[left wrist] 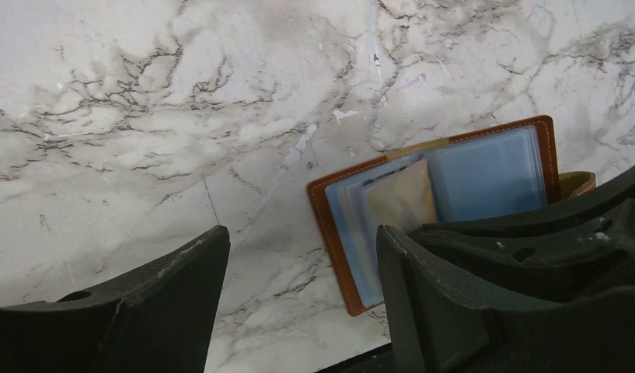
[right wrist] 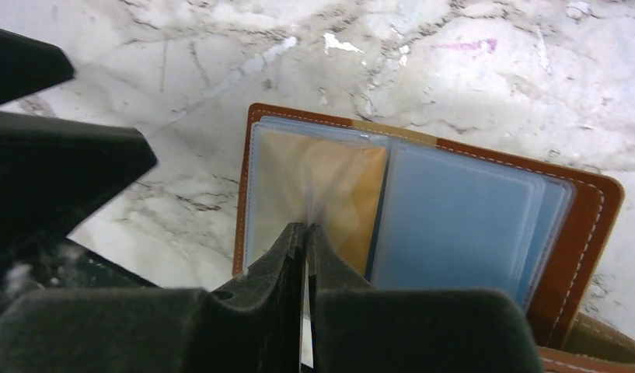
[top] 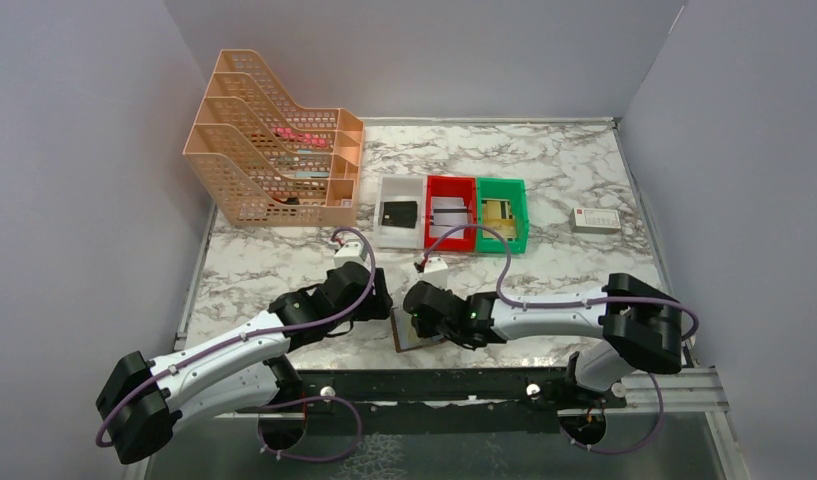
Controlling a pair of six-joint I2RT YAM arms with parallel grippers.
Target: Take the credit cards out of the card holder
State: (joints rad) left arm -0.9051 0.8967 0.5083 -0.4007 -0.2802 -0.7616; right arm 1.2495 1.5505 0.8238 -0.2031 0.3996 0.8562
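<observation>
The brown card holder (top: 412, 338) lies open near the table's front edge, its pale blue sleeves (right wrist: 454, 217) facing up. A gold-yellow credit card (right wrist: 337, 175) sits in the left page and also shows in the left wrist view (left wrist: 399, 203). My right gripper (right wrist: 308, 227) is over that page, jaws shut on a thin pale sheet seen edge-on. Whether that sheet is a card or a sleeve leaf I cannot tell. My left gripper (left wrist: 302, 237) is open just left of the holder (left wrist: 329, 225), with marble and the holder's left edge showing between its fingers.
An orange mesh rack (top: 274, 160) stands at the back left. White (top: 384, 232), red (top: 432, 215) and green (top: 522, 215) bins sit mid-table, each with cards inside. A small white box (top: 595, 220) lies to the right. The black front rail (top: 434, 385) runs just in front of the holder.
</observation>
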